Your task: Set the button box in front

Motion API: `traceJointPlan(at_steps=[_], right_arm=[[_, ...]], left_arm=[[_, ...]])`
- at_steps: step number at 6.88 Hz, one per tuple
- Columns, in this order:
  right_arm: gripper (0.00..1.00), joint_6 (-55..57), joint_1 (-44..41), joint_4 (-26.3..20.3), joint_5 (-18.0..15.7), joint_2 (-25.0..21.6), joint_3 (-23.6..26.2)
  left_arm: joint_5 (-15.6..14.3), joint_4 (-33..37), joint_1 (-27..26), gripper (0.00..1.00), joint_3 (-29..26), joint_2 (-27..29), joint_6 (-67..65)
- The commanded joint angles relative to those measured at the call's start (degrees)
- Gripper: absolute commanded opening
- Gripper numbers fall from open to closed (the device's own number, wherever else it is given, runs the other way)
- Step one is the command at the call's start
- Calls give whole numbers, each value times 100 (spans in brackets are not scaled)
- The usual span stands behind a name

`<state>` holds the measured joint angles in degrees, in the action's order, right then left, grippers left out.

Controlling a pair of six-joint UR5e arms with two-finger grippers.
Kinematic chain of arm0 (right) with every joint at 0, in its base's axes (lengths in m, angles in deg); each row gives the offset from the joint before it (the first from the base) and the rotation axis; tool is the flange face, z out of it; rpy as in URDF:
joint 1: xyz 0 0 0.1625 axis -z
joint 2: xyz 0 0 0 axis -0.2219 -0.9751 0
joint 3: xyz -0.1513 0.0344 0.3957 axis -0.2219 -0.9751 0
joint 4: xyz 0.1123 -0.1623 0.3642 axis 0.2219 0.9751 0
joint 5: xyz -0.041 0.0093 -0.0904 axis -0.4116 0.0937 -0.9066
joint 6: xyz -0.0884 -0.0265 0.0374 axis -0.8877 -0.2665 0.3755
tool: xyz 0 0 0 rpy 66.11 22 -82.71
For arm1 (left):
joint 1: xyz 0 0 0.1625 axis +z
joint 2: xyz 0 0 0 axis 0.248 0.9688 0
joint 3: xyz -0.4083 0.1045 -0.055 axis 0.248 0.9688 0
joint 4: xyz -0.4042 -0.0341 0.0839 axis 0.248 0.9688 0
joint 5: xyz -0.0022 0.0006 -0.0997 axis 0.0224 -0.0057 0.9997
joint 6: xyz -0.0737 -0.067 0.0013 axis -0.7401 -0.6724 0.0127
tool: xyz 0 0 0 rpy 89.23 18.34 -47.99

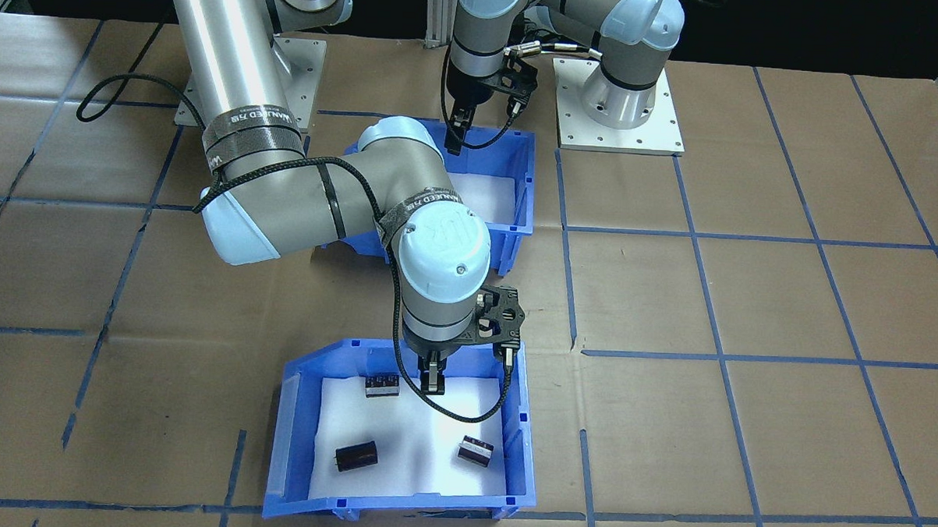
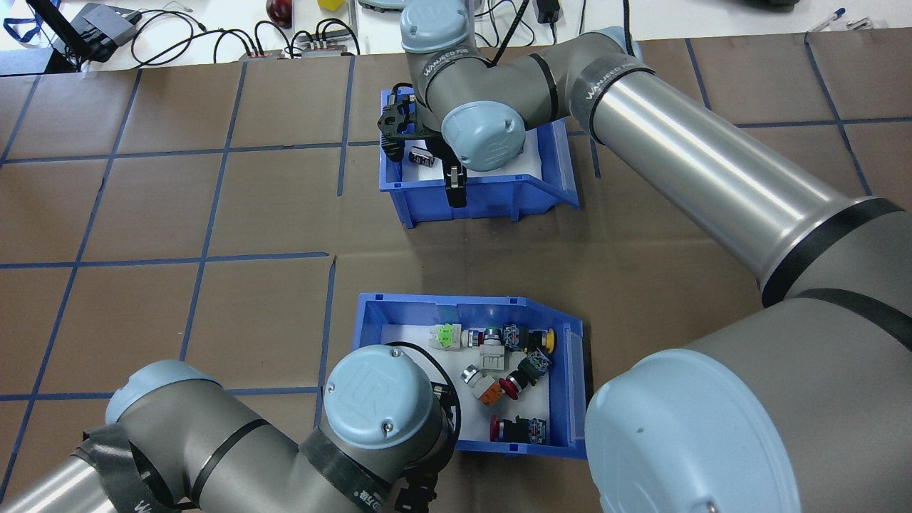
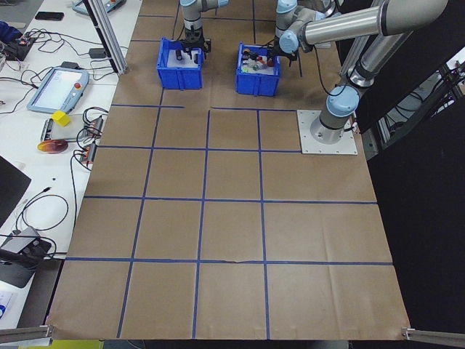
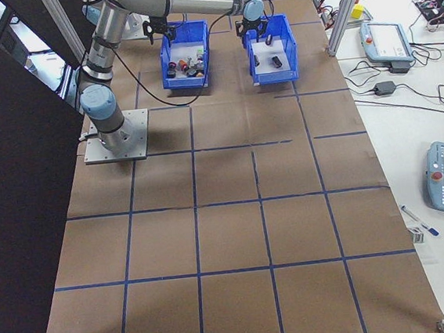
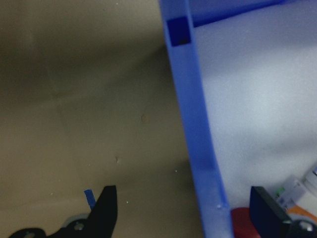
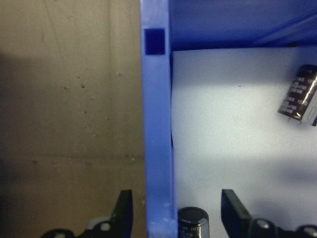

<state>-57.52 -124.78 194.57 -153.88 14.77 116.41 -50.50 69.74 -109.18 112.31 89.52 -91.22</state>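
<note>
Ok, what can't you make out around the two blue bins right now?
Overhead: left gripper hidden beneath its own wrist.
Front-facing: blue plastic button box largely behind the right arm; its push-button switches unseen.
Left wrist: switches blurred, cut off at bottom edge.
Side views: bin contents too small.
</note>
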Motion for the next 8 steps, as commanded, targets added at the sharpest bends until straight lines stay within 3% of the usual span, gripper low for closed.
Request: traceJointPlan(at_steps=[1, 4, 5, 6, 7, 8], right_arm=[[18, -52, -1, 9, 18, 2, -35], [9, -70, 34, 35, 36, -155, -70], [9, -70, 52, 35, -25, -321, -184], [9, -70, 200, 18, -26, -462, -220], [9, -253, 480, -17, -287, -542, -168], [8, -716, 883, -70, -324, -690, -124]], left_arm=[[-4, -247, 5, 72, 62, 107, -157], [5, -360, 5, 22, 62, 142, -211], [22, -796, 23, 3, 70, 81, -220], [-12, -1061, 66, 0, 44, 28, -133], [-91, -1064, 250, 0, -17, -24, -63], [-188, -1003, 730, 0, -148, -77, 173]])
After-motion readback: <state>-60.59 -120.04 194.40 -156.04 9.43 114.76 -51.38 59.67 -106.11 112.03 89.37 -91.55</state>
